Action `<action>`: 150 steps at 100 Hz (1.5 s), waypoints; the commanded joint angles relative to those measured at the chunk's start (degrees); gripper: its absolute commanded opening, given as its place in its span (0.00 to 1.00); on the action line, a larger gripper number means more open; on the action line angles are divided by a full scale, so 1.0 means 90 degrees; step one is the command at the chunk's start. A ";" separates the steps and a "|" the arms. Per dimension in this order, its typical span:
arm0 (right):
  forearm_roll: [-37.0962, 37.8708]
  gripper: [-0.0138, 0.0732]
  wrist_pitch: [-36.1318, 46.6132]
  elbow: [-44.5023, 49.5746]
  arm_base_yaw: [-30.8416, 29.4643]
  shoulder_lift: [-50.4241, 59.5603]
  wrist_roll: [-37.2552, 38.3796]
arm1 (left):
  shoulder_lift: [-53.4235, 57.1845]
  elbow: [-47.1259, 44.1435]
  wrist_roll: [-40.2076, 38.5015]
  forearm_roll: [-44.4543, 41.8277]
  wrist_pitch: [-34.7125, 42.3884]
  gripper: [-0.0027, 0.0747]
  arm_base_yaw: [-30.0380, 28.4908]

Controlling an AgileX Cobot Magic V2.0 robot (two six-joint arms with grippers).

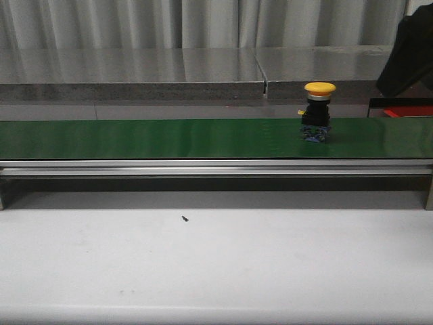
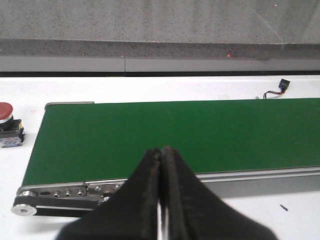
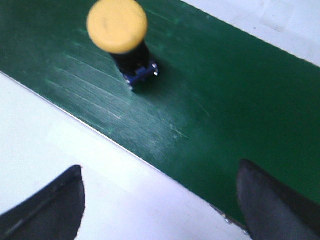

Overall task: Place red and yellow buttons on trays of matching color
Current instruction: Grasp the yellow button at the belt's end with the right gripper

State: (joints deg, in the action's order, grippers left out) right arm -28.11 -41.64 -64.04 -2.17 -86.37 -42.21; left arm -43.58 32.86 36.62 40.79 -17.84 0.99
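A yellow button [image 1: 319, 112] with a black and blue base stands upright on the green belt [image 1: 169, 138], towards its right end. In the right wrist view the yellow button [image 3: 120, 30] is ahead of my right gripper [image 3: 160, 165]. That gripper is open and empty, over the belt's edge and the white table. A red button [image 2: 7, 125] sits on the white table just off the belt's end [image 2: 50, 150]. My left gripper [image 2: 161, 150] is shut on nothing, above the belt's near rail. Part of a red tray [image 1: 406, 110] shows at the far right. No yellow tray is in view.
A dark shape [image 1: 409, 54] hangs at the upper right of the front view. A small cable plug [image 2: 280, 89] lies on the table beyond the belt. A tiny black speck [image 1: 184, 219] lies on the white table in front. A grey ledge [image 1: 135, 71] runs behind the belt.
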 commanded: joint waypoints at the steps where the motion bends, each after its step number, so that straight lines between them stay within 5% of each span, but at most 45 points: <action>1: -0.0204 0.86 0.0371 -0.0286 0.0174 0.0005 -0.0069 | 0.0027 0.0175 -0.0018 0.0144 0.0375 0.01 0.0059; 48: -0.0335 0.84 0.0266 -0.1661 0.0291 -0.1212 -0.0069 | 0.0027 0.0175 -0.0018 0.0144 0.0375 0.01 0.0059; 84: -0.0335 0.34 0.0065 -0.1958 0.0263 -0.1725 0.0114 | 0.0027 0.0175 -0.0018 0.0144 0.0375 0.01 0.0059; 101: -0.0335 0.24 0.0016 -0.1973 0.0111 -0.1336 0.0505 | 0.0027 0.0175 -0.0018 0.0144 0.0375 0.01 0.0059; 117: -0.0328 0.24 -0.0434 -0.1973 -0.0483 -0.0729 0.0873 | 0.0027 0.0175 -0.0018 0.0144 0.0375 0.01 0.0059; 150: -0.0328 0.24 -0.1041 -0.1642 -0.2759 -0.0100 0.1310 | 0.0027 0.0175 -0.0018 0.0144 0.0375 0.01 0.0059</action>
State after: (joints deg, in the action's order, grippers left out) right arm -29.44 -51.95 -78.73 -22.39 -90.43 -31.42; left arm -43.58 32.86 36.62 40.79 -17.84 0.99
